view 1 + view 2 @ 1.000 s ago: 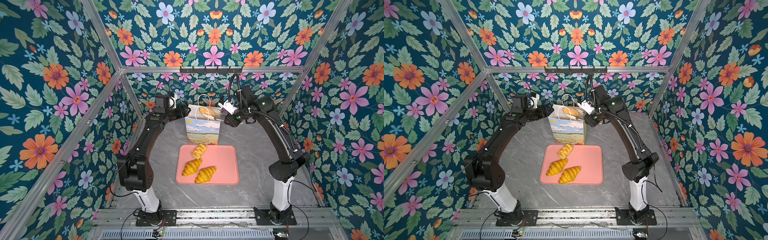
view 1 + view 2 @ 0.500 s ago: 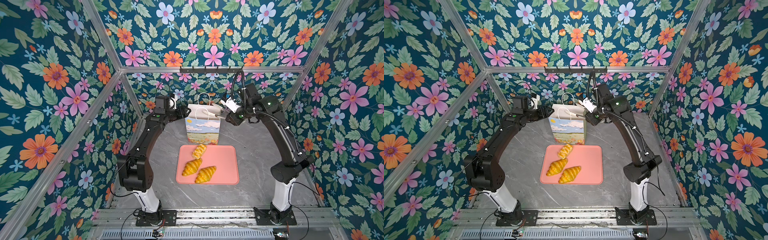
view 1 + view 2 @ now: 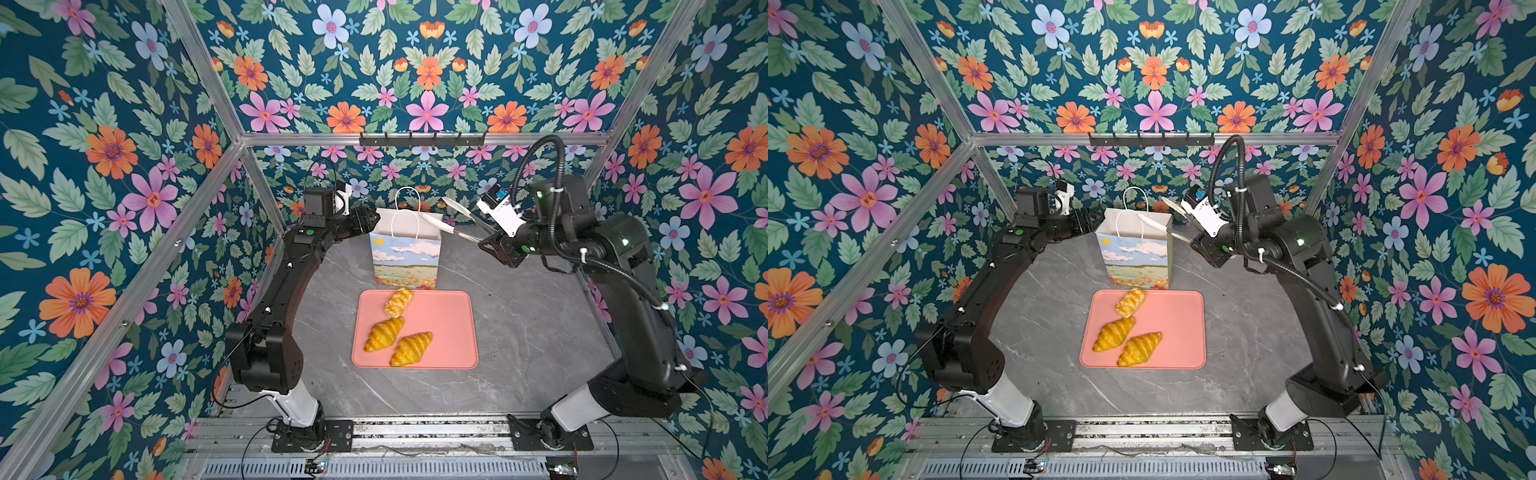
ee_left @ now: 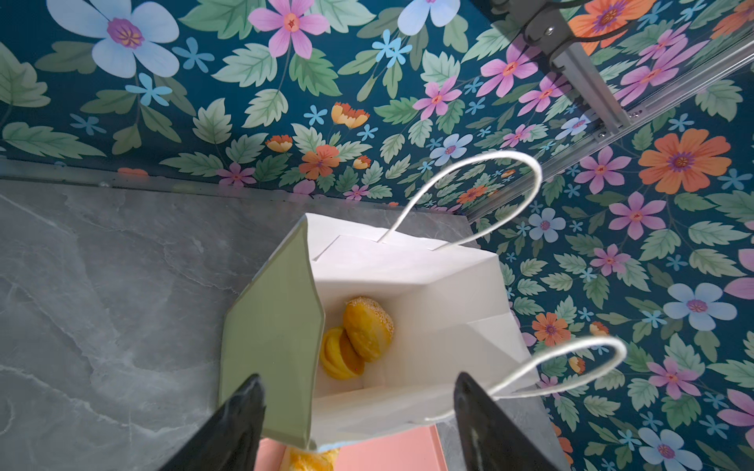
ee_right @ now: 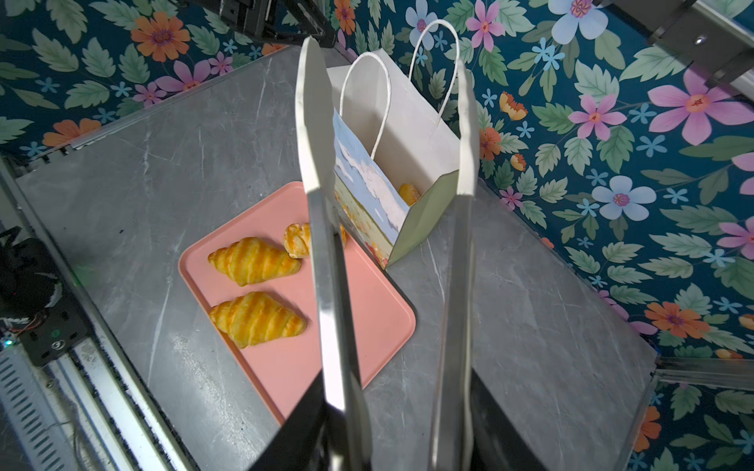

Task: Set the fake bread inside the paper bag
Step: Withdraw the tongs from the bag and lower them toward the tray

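While my left gripper (image 4: pixel 358 378) hangs w/ jaws spread at the paper bag (image 3: pixel 405 253) rim (contact: can't tell), my right gripper (image 3: pixel 490 245) clamps tongs (image 5: pixel 328 285), tips apart & empty. Bag stands just behind the tray (image 3: pixel 453 328)'s far edge. Fake bread (image 3: pixel 411 348) left: 2 croissants (image 3: pixel 384 334) + braided piece (image 3: pixel 398 302), tray's left half. Prob. light, stiff, glossy-slick, so tong across the thick middle. Only left wrist view shows 2 buns (image 4: pixel 368 328) on the bag floor.

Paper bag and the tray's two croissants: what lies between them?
The braided pastry, at the pink tray's edge nearest the paper bag; both top views show it.
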`<state>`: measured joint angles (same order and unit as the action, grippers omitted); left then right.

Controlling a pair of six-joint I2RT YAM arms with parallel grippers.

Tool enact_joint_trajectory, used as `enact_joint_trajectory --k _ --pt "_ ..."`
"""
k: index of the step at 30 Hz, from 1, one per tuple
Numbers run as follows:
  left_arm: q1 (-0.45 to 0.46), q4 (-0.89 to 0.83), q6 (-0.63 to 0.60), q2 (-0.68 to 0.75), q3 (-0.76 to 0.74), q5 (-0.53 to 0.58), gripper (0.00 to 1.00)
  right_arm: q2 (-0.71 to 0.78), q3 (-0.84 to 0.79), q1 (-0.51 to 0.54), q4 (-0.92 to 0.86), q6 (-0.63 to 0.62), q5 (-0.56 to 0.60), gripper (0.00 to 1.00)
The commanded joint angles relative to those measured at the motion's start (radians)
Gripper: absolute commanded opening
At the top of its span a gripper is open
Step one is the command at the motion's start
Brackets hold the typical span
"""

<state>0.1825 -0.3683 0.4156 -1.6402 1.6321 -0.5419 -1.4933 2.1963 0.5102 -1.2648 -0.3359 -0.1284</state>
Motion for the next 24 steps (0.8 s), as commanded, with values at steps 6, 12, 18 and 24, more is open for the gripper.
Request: enact_joint_trajectory --k 6,12,18,24 --pt "-0.002 0.001 -0.021 0.125 -0.132 0.039 0.75 0.264 -0.384 0.011 0.186 0.068 -0.100 0.47" --pt "-0.002 0.038 -0.005 0.217 -0.282 0.053 0.75 0.345 -0.571 0.020 0.208 0.099 -0.128 0.47" --pt "-0.002 0.058 0.002 0.294 -0.419 0.068 0.75 0.387 -0.719 0.052 0.251 0.116 -0.146 0.47" --pt "-0.002 0.044 -0.001 0.357 -0.539 0.079 0.75 0.374 -0.829 0.212 0.227 0.020 -0.034 0.47"
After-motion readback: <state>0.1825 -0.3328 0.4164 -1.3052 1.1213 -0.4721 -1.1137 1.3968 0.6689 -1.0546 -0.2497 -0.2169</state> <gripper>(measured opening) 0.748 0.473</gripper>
